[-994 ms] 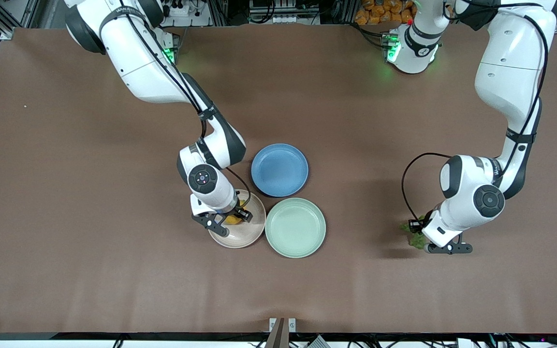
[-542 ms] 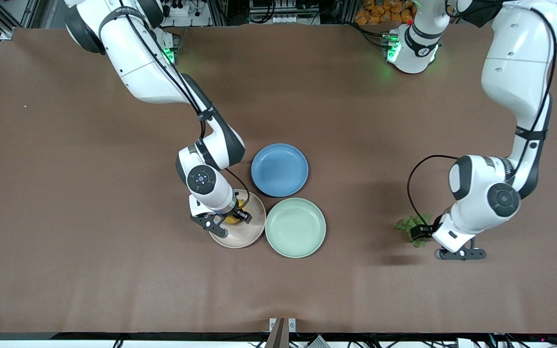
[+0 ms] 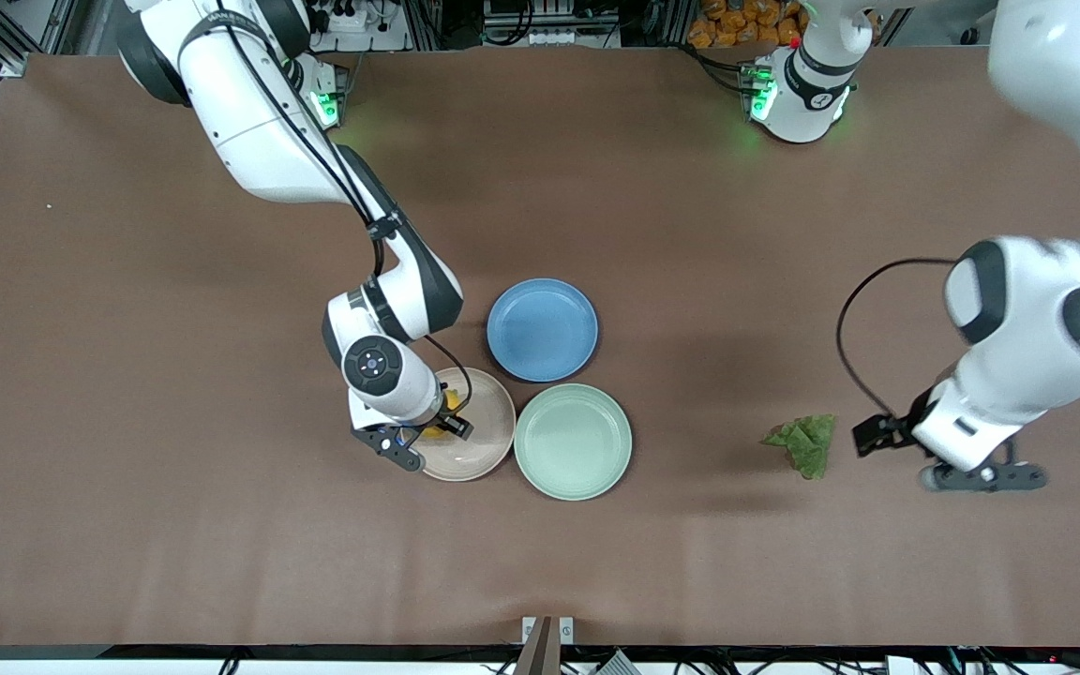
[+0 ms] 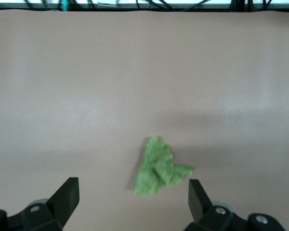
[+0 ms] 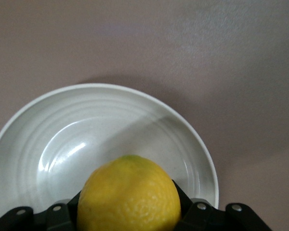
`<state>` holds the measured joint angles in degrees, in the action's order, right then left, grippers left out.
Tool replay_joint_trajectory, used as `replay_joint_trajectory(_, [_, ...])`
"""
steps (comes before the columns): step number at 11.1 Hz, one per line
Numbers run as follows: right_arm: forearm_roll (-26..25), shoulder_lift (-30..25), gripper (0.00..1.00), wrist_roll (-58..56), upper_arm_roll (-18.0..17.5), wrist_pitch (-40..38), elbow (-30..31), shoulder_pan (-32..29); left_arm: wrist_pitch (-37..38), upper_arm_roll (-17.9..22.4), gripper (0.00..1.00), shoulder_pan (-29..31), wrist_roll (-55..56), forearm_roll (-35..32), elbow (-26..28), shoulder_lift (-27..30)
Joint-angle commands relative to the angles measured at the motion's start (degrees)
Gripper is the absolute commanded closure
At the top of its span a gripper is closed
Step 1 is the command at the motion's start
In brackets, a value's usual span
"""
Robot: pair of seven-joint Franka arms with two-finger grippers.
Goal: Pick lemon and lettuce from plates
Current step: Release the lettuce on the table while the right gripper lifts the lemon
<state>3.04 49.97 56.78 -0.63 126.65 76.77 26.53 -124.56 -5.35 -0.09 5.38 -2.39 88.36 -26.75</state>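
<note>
My right gripper [image 3: 451, 427] is shut on the yellow lemon [image 3: 432, 432] over the pale beige plate [image 3: 484, 441]. In the right wrist view the lemon [image 5: 130, 192] fills the space between the jaws of the right gripper [image 5: 130, 209], with the plate's rim [image 5: 202, 154] below. The mint green plate [image 3: 573, 441] beside it holds nothing. The wrinkly green lettuce [image 3: 802, 444] lies on the bare table toward the left arm's end. My left gripper [image 3: 887, 436] hangs open beside it, apart from it. In the left wrist view the lettuce [image 4: 159, 168] lies just ahead of the left gripper [image 4: 132, 186].
A blue round plate [image 3: 542, 329] sits farther from the front camera than the two pale plates, touching close to both. The brown table [image 3: 174, 375] stretches wide around them.
My left gripper opened, let the lettuce drop onto the table and drew away toward the left arm's end. My right gripper closed on the lemon and shifted slightly toward the right arm's end.
</note>
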Motion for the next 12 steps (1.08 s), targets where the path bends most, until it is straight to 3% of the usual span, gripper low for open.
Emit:
replay_joint_trajectory(1, [-0.3,0.0,0.53,-3.8,-0.8,-3.8,-2.6,-1.8,12.2,-0.1,0.0,0.6,-1.5,-0.3,0.8,10.5])
replay_joint_trajectory(6, [-0.2,-0.7,0.54,-14.5,-1.1,-13.5,-7.1,-6.4,26.8,-0.7,0.0,0.5,0.7,0.9,0.7,21.6])
replay_joint_trajectory(12, [-0.9,-2.3,0.55,-28.4,-0.3,-18.8,-7.1,-11.6,31.1,-1.7,0.0,0.4,3.4,0.9,1.9,27.5])
